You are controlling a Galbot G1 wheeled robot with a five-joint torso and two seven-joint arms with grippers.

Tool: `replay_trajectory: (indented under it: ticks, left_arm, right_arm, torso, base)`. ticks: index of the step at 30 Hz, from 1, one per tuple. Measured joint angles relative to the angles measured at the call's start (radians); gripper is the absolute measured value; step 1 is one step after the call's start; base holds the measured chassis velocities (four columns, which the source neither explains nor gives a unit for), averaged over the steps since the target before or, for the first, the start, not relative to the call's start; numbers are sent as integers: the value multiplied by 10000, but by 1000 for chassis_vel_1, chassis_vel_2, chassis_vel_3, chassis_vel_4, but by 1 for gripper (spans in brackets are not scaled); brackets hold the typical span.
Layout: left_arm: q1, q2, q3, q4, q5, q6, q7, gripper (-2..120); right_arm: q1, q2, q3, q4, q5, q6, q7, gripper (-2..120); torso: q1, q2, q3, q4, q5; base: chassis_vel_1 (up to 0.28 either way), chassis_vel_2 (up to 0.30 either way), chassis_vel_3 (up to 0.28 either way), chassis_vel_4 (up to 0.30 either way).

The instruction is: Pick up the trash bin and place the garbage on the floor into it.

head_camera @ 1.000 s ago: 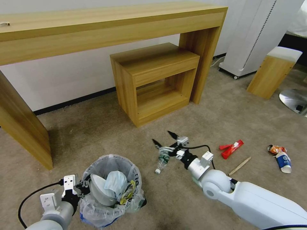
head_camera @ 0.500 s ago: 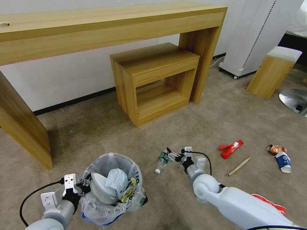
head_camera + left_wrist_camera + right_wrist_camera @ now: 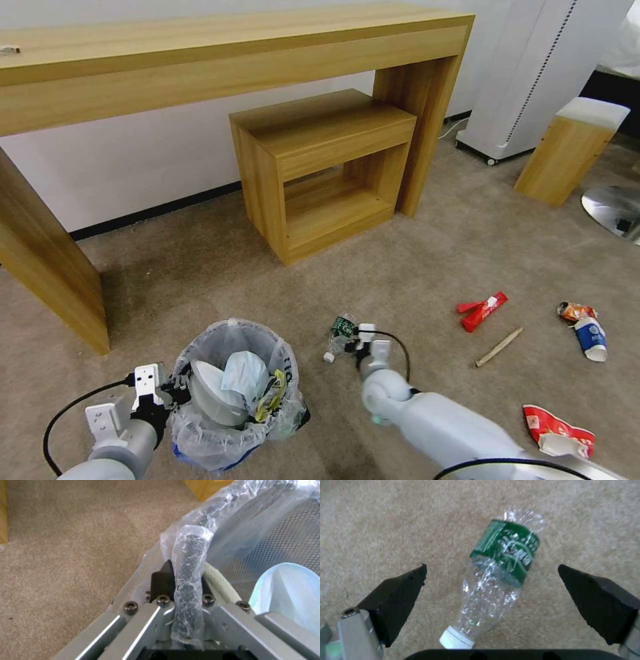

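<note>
Right end effector (image 3: 491, 590) hangs with its two black wedge-shaped fingers (image 3: 398, 597) spread wide on either side of the green-label clear bottle (image 3: 500, 575), not touching it; in the head view it sits at lower centre of the frame (image 3: 352, 342), just over the bottle (image 3: 340, 331). That bottle is crumpled thin plastic with a white cap, lying on its side on the floor (image 3: 413, 267), a beige short-pile carpet. At lower left of the head view the left end effector (image 3: 175, 392) is clamped on the rim of the trash bin (image 3: 230, 427), a small round dark mesh bin lined with a crinkly translucent bag; the left wrist view shows the bag-wrapped rim (image 3: 190, 562) pinched between the fingers. Inside the bin lie a white slipper (image 3: 210, 397), a blue face mask (image 3: 243, 373) and a yellowish wrapper (image 3: 272, 395). To the right on the carpet, well apart from the bottle, are a red packet (image 3: 481, 311), a wooden stick (image 3: 499, 347), a blue-white paper cup (image 3: 591, 337) touching a crumpled orange wrapper (image 3: 575, 310), and a red-white crushed cup (image 3: 557, 433) at lower right. Behind stand a long wooden counter (image 3: 220, 53) and a small open wooden cabinet (image 3: 323, 170).
</note>
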Motion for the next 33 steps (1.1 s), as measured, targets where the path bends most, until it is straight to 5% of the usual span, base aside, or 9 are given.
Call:
replay_trajectory:
  ticks: [23, 33]
  left_arm:
    - [191, -35, -29, -172, 11, -255, 49, 1]
    - [143, -102, -22, -189, 40, -333, 60, 1]
  right_arm:
    - [336, 730, -84, -2189, -612, 132, -733, 84]
    - [209, 459, -82, -1886, -817, 119, -767, 45]
  torso:
    - [0, 0, 0, 0, 3]
    - [0, 0, 0, -1, 4]
  base:
    - [0, 0, 0, 0]
    - [0, 0, 0, 0]
